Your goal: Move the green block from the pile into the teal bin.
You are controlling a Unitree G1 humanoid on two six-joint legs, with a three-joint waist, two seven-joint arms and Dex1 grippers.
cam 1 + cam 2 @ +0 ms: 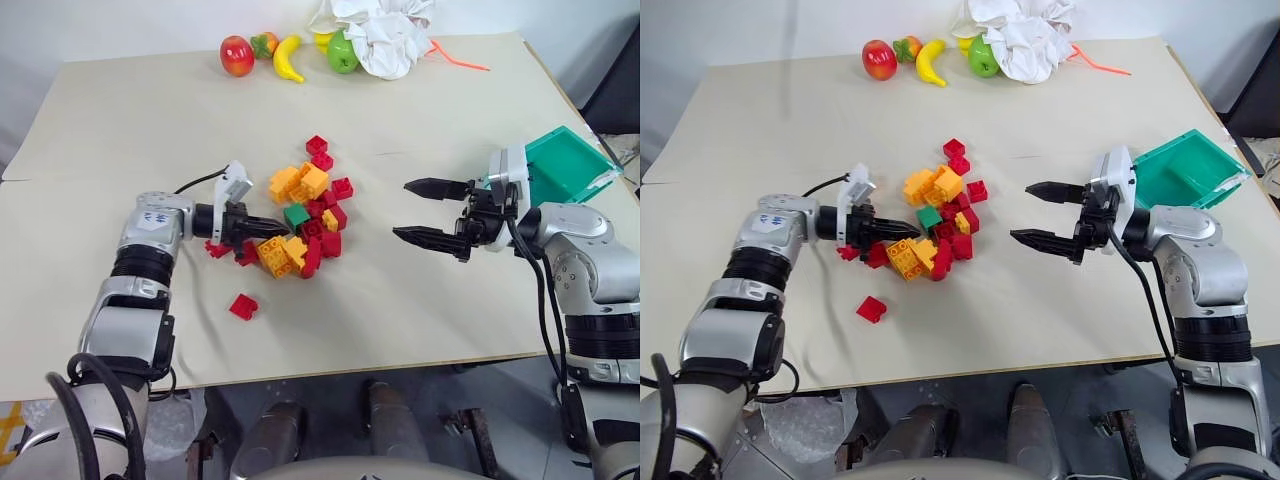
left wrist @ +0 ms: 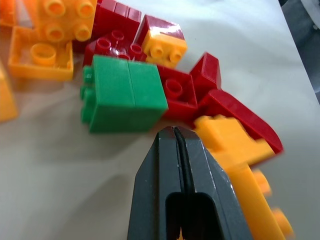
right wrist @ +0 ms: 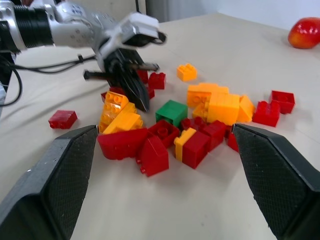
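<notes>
The left gripper point(image 2: 176, 131), fingers pressed together and empty, points at the green block point(image 2: 123, 100) just ahead in the pile point(image 1: 300, 222), seemingly not touching. The right gripper point(image 1: 420, 210) hangs spread beside the teal bin point(image 1: 570, 160).

No readable text, label, brand, number or sign on anything in view.
</notes>
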